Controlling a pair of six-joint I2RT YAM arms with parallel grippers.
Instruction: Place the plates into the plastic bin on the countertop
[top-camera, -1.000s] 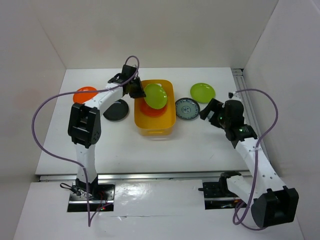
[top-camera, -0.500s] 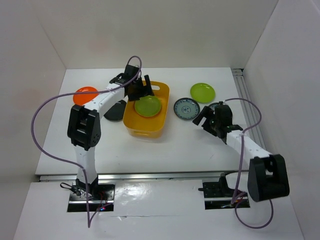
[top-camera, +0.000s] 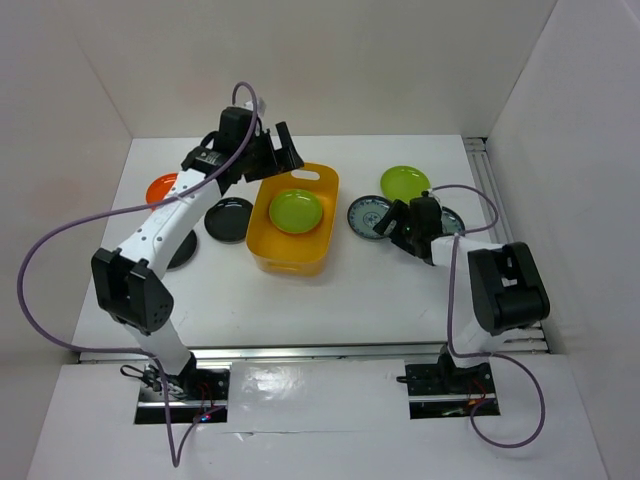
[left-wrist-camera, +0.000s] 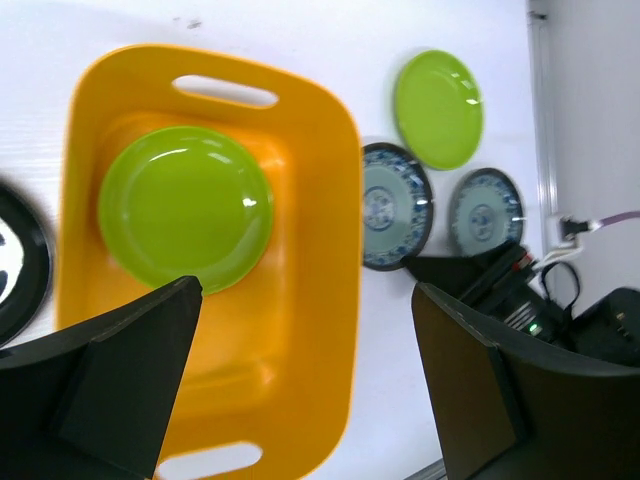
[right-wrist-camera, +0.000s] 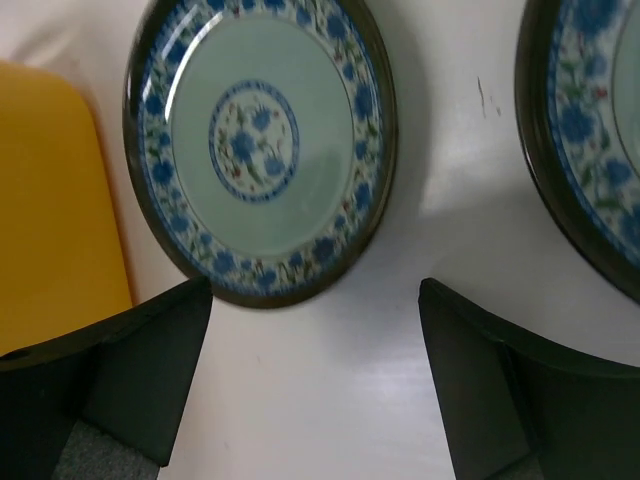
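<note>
The plastic bin (left-wrist-camera: 320, 230) is showing smooth, semi-gloss yellow-orange walls. The lime green plate (left-wrist-camera: 185, 207) inside is catching small bright highlights (a glossy surface). The blue-patterned plate (right-wrist-camera: 262, 150) is gleaming like glazed ceramic. The black plate (top-camera: 229, 218) is reflecting light. The countertop (top-camera: 380, 290) is looking matt white, and its front rail (top-camera: 300, 352) is shining like polished metal.
</note>
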